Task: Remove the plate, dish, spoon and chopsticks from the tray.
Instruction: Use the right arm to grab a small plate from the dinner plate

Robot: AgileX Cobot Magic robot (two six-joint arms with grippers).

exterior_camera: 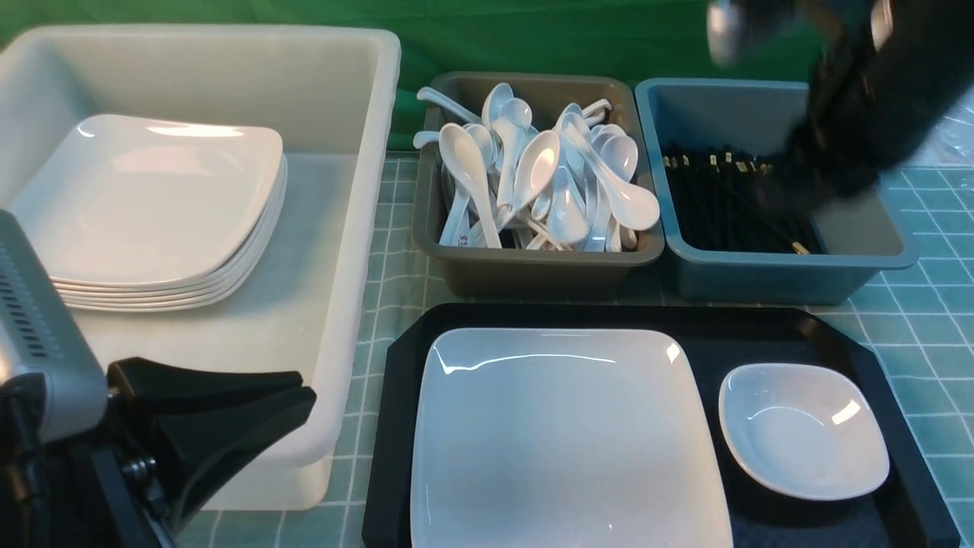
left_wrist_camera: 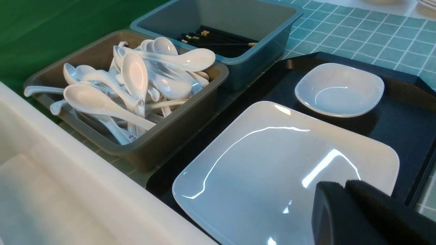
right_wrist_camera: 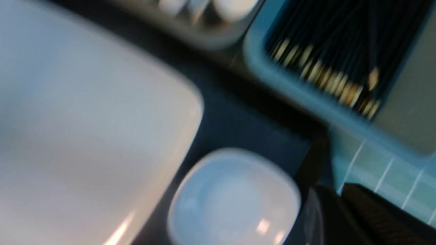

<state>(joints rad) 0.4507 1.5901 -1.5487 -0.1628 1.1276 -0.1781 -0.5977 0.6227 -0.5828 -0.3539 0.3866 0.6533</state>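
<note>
Plate (exterior_camera: 563, 441): large, glossy white, square with rounded corners and a shallow well. It lies flat on the left part of the black tray (exterior_camera: 761, 323), edges square to the rim, so no long axis. Dish (exterior_camera: 803, 430): small, white, rounded-square. It sits on the same tray just beside the plate's right edge, apart from it and turned slightly askew. Chopsticks (exterior_camera: 715, 205): black with gold bands, bundled in the blue bin (exterior_camera: 761, 281) beyond the tray, long axes running near to far, gold ends at both the front and the back; one lies diagonally across the rest. Left gripper (exterior_camera: 308, 396): raised at the near left, fingers pressed together and empty, aimed rightward at the plate without touching it. Right gripper (right_wrist_camera: 340, 190): blurred, arm reaching down over the blue bin; its opening cannot be made out.
</note>
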